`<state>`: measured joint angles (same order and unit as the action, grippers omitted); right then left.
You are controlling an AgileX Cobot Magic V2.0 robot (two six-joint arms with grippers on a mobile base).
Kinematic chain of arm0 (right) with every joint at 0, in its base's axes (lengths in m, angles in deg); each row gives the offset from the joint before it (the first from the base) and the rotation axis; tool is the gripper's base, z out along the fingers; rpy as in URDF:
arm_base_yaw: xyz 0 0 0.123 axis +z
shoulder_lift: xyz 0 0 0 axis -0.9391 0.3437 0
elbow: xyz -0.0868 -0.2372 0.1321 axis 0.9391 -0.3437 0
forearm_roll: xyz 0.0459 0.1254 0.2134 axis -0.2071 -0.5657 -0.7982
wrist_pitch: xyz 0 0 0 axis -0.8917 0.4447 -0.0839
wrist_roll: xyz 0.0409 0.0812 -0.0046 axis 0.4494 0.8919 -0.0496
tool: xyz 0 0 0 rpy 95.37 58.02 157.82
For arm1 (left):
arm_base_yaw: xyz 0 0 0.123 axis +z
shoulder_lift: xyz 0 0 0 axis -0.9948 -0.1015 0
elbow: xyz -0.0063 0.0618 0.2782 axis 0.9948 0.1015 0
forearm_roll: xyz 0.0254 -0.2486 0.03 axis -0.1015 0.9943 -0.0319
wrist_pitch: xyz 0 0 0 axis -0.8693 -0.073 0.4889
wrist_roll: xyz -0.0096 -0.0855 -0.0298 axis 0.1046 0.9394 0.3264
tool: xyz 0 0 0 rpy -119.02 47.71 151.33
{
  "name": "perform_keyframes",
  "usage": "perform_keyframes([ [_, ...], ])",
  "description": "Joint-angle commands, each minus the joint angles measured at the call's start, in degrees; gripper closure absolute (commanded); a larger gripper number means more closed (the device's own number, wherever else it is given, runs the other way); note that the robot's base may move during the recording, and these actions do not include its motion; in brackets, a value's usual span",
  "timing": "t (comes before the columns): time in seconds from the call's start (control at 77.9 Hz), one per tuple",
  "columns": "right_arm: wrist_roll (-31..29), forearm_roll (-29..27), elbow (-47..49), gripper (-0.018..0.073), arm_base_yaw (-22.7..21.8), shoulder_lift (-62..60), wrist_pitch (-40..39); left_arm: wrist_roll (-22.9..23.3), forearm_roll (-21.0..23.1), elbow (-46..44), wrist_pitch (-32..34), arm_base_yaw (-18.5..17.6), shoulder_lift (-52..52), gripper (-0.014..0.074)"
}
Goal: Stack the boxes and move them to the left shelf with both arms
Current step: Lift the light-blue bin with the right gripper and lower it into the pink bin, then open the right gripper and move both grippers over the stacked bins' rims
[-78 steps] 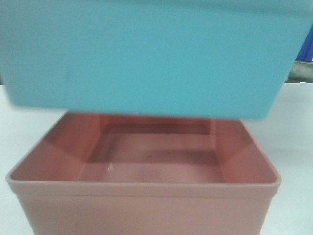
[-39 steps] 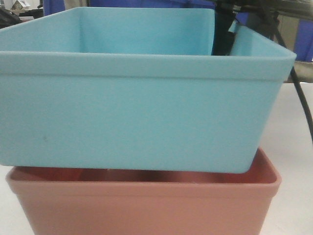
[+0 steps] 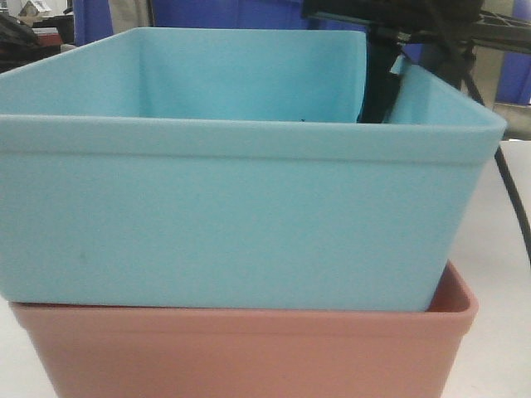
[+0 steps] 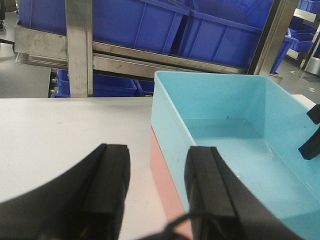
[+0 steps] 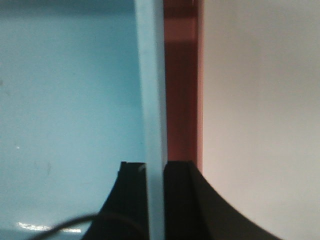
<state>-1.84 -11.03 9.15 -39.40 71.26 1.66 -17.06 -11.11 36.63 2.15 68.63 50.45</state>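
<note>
Right gripper [image 5: 155,169] pinches the wall of the smooth aqua tub [image 3: 224,215], nested in the pink tub [image 3: 249,352]. Left gripper [image 4: 156,165] gapes empty.

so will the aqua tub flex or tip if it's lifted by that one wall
Probably light: the aqua tub is empty, thin-walled plastic. Held by the right gripper on one wall, it would likely tilt and the wall may bow. Its smooth walls could slip, or drag the pink tub up.
</note>
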Motion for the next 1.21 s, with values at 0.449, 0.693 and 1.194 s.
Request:
perform_keyframes([
  [0.449, 0.43, -0.77, 0.97, 0.0504, -0.79, -4.5, -2.58, -0.07, 0.97, -1.68, 4.14, 0.11, -0.47, 0.04],
  [0.693, 0.43, -0.77, -0.56, 0.0504, -0.88, -4.39, -3.09, -0.07, 0.97, -1.68, 4.14, 0.11, -0.47, 0.04],
  [1.194, -0.48, -0.77, -6.94, 0.0465, -0.88, -4.39, -8.43, -0.07, 0.97, -1.68, 4.05, 0.11, -0.47, 0.04],
])
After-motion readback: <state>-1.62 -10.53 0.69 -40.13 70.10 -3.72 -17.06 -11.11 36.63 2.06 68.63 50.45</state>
